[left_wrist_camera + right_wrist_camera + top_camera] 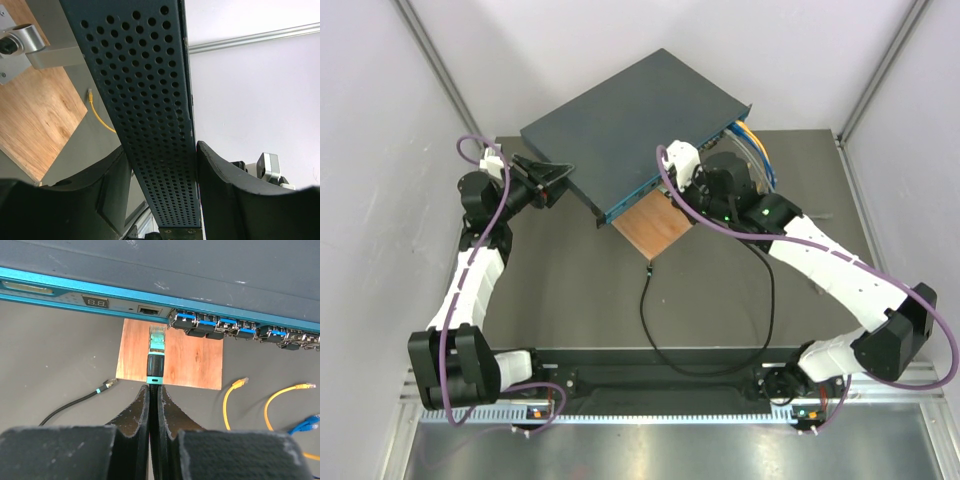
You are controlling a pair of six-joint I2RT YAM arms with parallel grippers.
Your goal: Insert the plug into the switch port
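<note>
From above, we see the switch (pixel 630 120) set at an angle, with the left gripper (pixel 558 180) at its left edge and the right gripper (pixel 678 192) at its teal front. We judge that the left one should hold firm while the right one pushes. At the left wrist, the fingers (pixel 225 190) clamp the perforated side wall (pixel 145 100), so the box looks braced. At the right wrist, the fingers (pixel 134 415) are pinched shut on the plug (pixel 157 342) at its black boot. It has a clear tip and teal collar and points at the switch port (pixel 149 310), just short of it and slightly right. We would nudge left, then drive straight in.
</note>
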